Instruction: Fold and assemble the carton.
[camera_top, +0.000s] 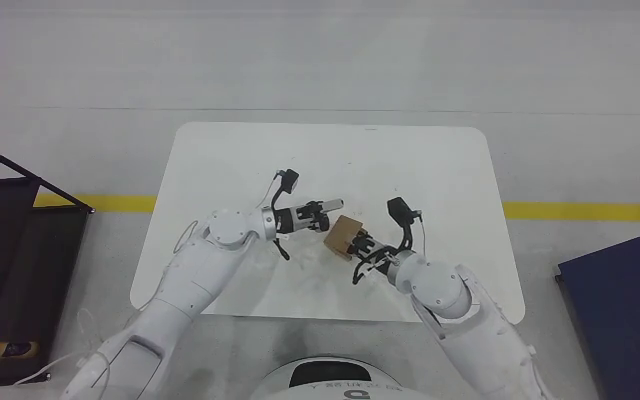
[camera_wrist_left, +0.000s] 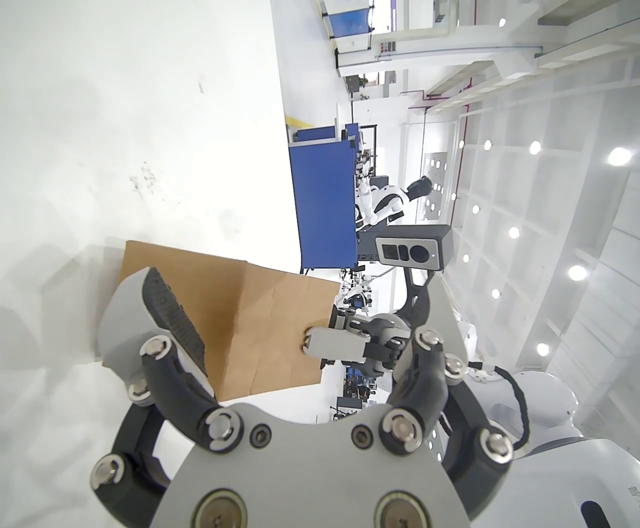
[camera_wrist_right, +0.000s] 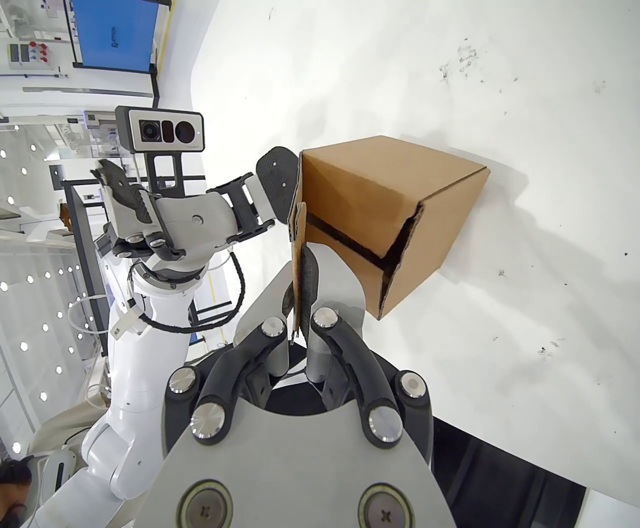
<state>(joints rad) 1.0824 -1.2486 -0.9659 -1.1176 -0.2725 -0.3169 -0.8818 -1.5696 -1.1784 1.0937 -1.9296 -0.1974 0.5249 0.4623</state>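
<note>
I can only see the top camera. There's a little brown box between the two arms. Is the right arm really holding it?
Observer: Yes. The right wrist view shows the right gripper with its fingers shut on a loose flap of the carton.
Operator: What's the other arm doing?
Observer: The left gripper is open. One finger pad seems to press the carton's side.
Operator: Is the box closed up?
Observer: Not fully. The folded flaps facing the right wrist camera have dark gaps between them.
</note>
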